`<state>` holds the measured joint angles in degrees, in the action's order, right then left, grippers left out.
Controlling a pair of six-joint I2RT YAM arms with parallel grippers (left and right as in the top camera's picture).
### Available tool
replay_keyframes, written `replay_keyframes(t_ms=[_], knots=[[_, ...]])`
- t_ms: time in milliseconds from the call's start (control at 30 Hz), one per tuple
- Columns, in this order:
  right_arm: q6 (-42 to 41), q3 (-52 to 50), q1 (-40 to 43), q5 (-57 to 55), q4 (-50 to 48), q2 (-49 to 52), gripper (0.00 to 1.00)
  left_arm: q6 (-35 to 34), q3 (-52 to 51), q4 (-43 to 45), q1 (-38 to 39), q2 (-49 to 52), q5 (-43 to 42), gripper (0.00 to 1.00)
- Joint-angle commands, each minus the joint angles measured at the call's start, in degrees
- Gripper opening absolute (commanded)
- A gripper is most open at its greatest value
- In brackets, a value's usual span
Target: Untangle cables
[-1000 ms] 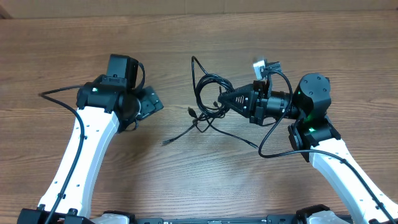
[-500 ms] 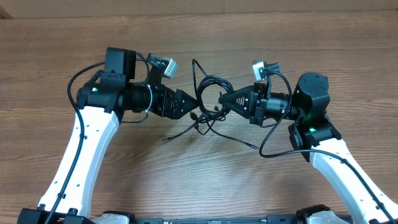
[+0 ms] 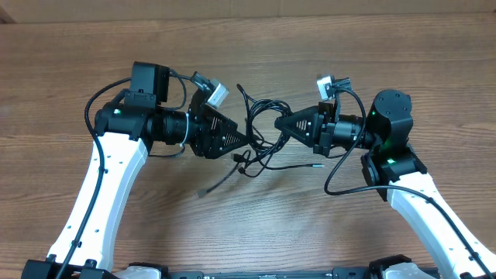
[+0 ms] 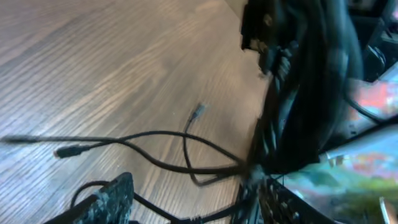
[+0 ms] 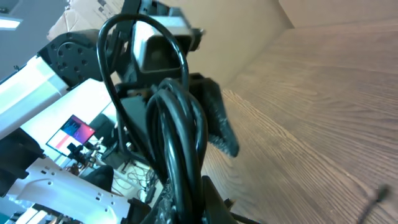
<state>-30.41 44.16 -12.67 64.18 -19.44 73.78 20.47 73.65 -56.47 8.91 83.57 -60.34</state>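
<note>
- Holds the cables [image 3: 260, 128] as one looped knot near the middle of the table [image 3: 403, 46], between the two arms, raised wholly off the wood.
- Pinches that knot from 3 o'clock with the right gripper [image 3: 280, 124], jaws closed tight on several strands at once.
- In the right wrist view, grips low on the loops, leaving them standing up and fanning out above the fingers.
- Probably acts as the anchor here: pins one side of the tangle, ready for the left gripper to take hold from the other side.
- Reaches in from 9 o'clock with the left gripper [image 3: 245, 142], nose tilted down toward the lower strands.
- In the blurred left wrist view, shows the left jaws spread wide with thin strands crossing the gap; closed on nothing, as far as can be told.
- Leaves a loose end [image 3: 203, 192] hanging in the air toward 7 o'clock of the knot, and a second loose end [image 3: 314, 165] toward 4 o'clock.
- Seems to come in low on purpose: nearer the free tails, away from the dense loops at 12 o'clock.
- Next, most likely, calls for closing the left gripper on the cables as the right one lets go.
- Risks tightening the knot instead, with two strands caught together or a pull across a crossing.
</note>
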Motion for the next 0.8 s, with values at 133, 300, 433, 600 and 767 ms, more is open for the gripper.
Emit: replay_keyframes(t_ms=[133, 300, 433, 600, 767], knots=[[0.2, 0.5, 0.8, -1.1, 0.3, -0.6, 0.04, 12.3, 0.3, -2.8, 0.2, -0.4, -6.1, 0.55], [0.2, 0.5, 0.7, -0.8, 0.7, -0.6, 0.04, 12.9, 0.3, -0.8, 0.3, -0.4, -9.0, 0.64], [0.2, 0.5, 0.7, 2.5, 0.7, -0.6, 0.04, 10.0, 0.3, 1.6, 0.3, -0.4, -8.8, 0.71], [0.5, 0.5, -0.4, 6.0, 0.7, -0.6, 0.04, 6.3, 0.3, 4.3, 0.4, -0.4, -8.5, 0.75], [0.7, 0.5, -2.8, 6.0, -1.4, -0.6, 0.04, 6.3, 0.3, 4.3, 1.6, -0.4, -8.1, 0.77]])
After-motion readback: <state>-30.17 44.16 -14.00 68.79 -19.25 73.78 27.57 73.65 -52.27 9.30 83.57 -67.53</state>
